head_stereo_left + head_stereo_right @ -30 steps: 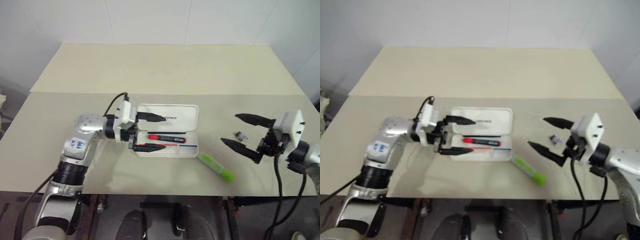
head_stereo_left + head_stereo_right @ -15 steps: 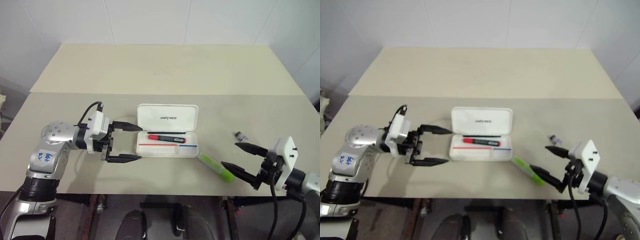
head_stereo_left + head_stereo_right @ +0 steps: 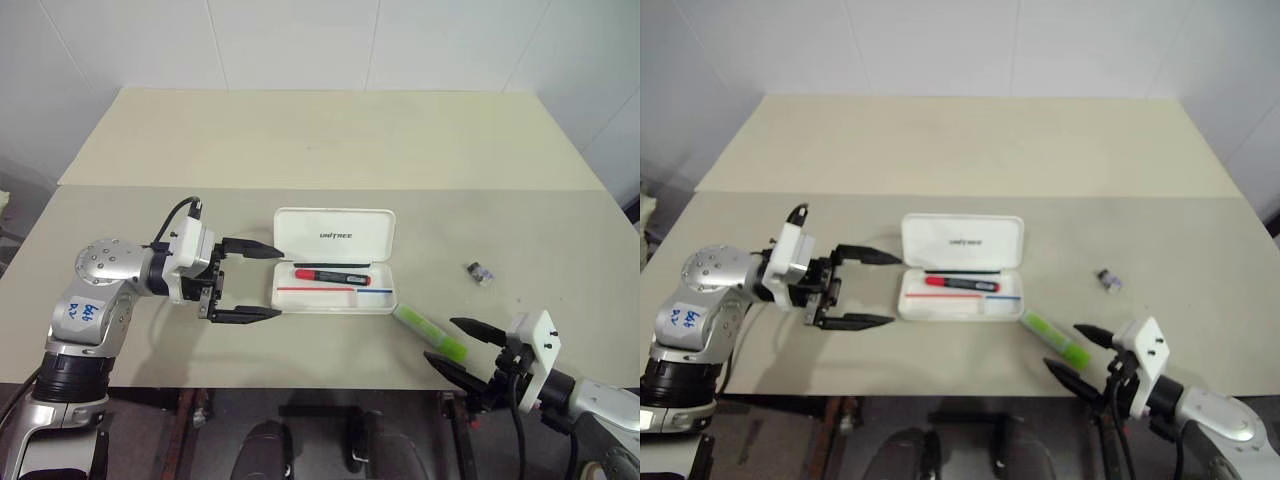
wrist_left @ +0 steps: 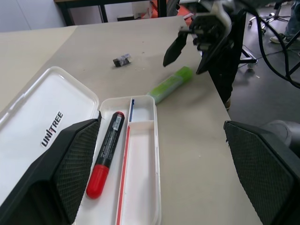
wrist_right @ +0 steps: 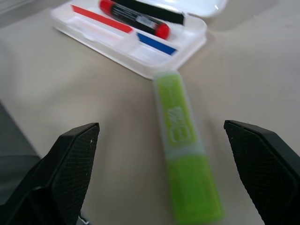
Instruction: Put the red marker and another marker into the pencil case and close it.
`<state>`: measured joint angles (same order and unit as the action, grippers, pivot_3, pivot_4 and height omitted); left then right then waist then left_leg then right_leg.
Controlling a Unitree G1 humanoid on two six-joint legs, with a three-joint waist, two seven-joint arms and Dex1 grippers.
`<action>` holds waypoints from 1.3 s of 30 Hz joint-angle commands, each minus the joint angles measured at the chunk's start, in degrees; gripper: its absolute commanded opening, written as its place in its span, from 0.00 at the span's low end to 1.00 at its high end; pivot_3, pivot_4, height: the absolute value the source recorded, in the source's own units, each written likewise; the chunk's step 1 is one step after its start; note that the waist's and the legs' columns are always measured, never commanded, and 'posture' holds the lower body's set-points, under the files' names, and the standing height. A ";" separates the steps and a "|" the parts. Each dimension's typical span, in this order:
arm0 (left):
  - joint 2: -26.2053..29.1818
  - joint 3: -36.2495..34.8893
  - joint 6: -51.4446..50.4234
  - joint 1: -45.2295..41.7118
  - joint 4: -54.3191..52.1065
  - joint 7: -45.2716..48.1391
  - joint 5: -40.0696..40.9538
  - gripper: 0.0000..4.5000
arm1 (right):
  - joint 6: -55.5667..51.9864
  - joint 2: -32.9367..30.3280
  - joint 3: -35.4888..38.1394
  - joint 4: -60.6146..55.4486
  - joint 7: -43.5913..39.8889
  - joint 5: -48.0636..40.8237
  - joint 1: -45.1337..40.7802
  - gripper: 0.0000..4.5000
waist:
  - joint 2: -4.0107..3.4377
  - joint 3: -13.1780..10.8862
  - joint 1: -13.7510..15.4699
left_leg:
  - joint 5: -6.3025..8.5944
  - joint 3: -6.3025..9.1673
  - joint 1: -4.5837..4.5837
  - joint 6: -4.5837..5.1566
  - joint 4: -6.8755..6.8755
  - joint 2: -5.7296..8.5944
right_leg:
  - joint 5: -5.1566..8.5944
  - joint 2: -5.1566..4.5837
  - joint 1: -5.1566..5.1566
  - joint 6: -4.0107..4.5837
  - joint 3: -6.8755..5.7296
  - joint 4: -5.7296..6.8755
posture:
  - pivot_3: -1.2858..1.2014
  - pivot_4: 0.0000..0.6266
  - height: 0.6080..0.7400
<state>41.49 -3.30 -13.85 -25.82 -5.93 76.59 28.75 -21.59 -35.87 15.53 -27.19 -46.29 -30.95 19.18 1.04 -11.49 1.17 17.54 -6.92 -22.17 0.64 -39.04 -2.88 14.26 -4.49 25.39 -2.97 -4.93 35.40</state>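
The right gripper (image 3: 466, 348) sits at the lower right of the head view, low at the table's front edge, its two black fingers spread wide and empty, pointed toward the green marker (image 3: 431, 333). The left gripper (image 3: 256, 283) hangs at centre left, just beside the short end of the pencil case (image 3: 335, 263), its jaws equally wide and holding nothing.

The red marker (image 3: 333, 274) already lies in the upper trough of the case's tray, so half of the loading looks done. The step in hand appears to be the pick of the green marker, which lies on the table (image 3: 300, 150) just off the case's lower right corner, slanting toward the frame's lower right. In the right wrist view it lies lengthwise between the two fingers. The next move likely calls for the fingers to advance, straddle the barrel across its width and close, then lift it over the tray's low wall.

The case is white, glossy hard plastic with rounded corners, its lid lying back flat with dark lettering; thin red and blue strips line the tray. The green marker is thick, translucent lime with a paler end and flattish sides. The red marker is slim, black-barrelled, red-capped. The tabletop is matte beige. A small dark object (image 3: 481, 271) lies at centre right.
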 commanded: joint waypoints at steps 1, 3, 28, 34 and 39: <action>1.24 -0.35 0.86 -1.18 -0.05 0.68 0.01 0.99 | 2.49 0.31 -1.20 1.80 -0.69 1.36 -1.79 1.00 | 0.00 0.00 0.03 | 0.00 0.00 0.00 0.00 0.00 0.00 | 0.00 0.00 0.00 0.00 0.00 0.00 | 0.52 0.24 1.00; 1.72 -0.73 0.95 -1.39 0.29 0.93 -0.02 0.99 | 3.18 0.63 -2.41 3.57 -0.84 2.35 -2.96 1.00 | 0.00 0.00 0.03 | 0.00 0.01 0.00 0.00 0.00 0.01 | 0.00 0.01 0.00 0.00 0.00 0.00 | 0.52 0.24 1.00; 5.29 -3.37 10.57 1.29 12.35 3.21 -2.57 1.00 | 11.27 -3.58 0.97 8.00 -4.69 5.37 -5.06 0.25 | 0.01 0.01 0.01 | 0.04 -0.05 0.04 -0.02 0.03 -0.01 | 0.00 -0.03 0.02 -0.01 -0.05 0.04 | 0.52 0.24 1.00; 4.91 -3.41 13.20 2.29 14.81 2.06 -3.63 1.00 | 9.42 -8.32 5.39 4.66 -8.96 0.48 -6.53 0.25 | 0.02 0.02 0.16 | 0.04 -0.01 0.03 -0.04 0.03 -0.06 | 0.02 -0.01 0.04 0.03 -0.05 0.04 | 0.52 0.24 1.00; 4.72 -2.88 14.07 3.41 15.89 1.68 -4.83 1.00 | 6.35 -10.38 -0.95 2.41 -11.60 -1.66 -16.37 0.25 | 0.05 0.03 -0.46 | 0.04 -0.11 0.05 -0.03 0.03 -0.06 | 0.01 -0.04 0.05 0.02 -0.06 0.06 | 0.52 0.24 1.00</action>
<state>46.04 -5.57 -0.71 -22.63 9.97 78.52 24.28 -14.58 -45.62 16.32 -22.50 -56.94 -31.11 4.53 1.09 -11.46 0.70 17.59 -7.03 -22.10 0.61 -39.02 -2.95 14.27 -4.53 25.44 -2.94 -4.98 35.46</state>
